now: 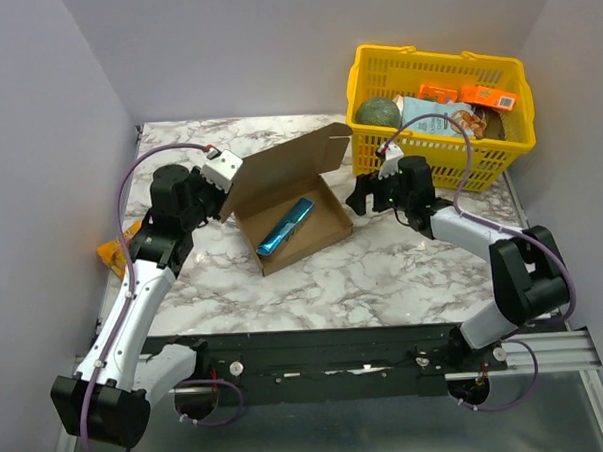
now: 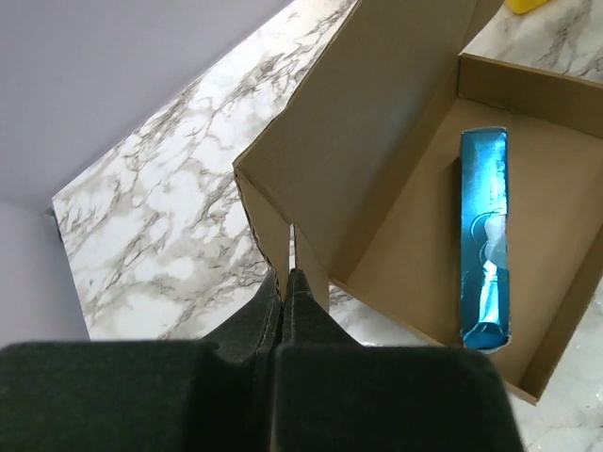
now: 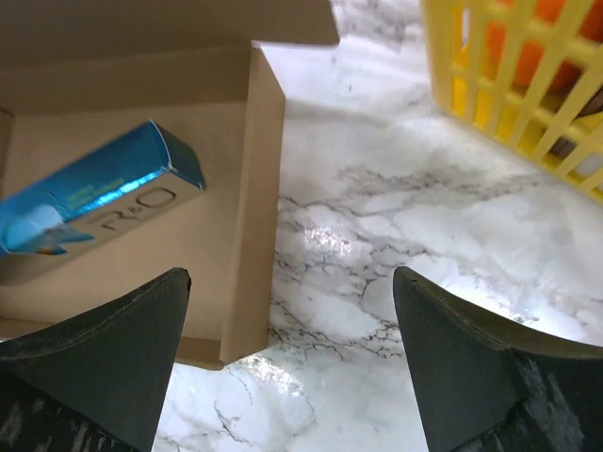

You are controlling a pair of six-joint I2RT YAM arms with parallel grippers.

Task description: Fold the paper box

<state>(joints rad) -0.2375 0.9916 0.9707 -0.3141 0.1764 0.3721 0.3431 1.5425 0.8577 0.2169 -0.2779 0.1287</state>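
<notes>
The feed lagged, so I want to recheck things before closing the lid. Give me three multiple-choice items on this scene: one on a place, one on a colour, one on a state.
1. Where does the blue packet lie?
A. in the basket
B. inside the paper box
C. between the right jaws

2. What colour is the basket?
A. yellow
B. green
C. red

3. How do the left jaws stand?
A. wide open
B. shut on a flap of the paper box
C. shut on the blue packet

Answers:
1. B: both wrist views show the packet resting on the box floor.
2. A: its lattice walls and rim are yellow.
3. B: the left wrist view shows them pinched together on a cardboard flap edge.
</notes>
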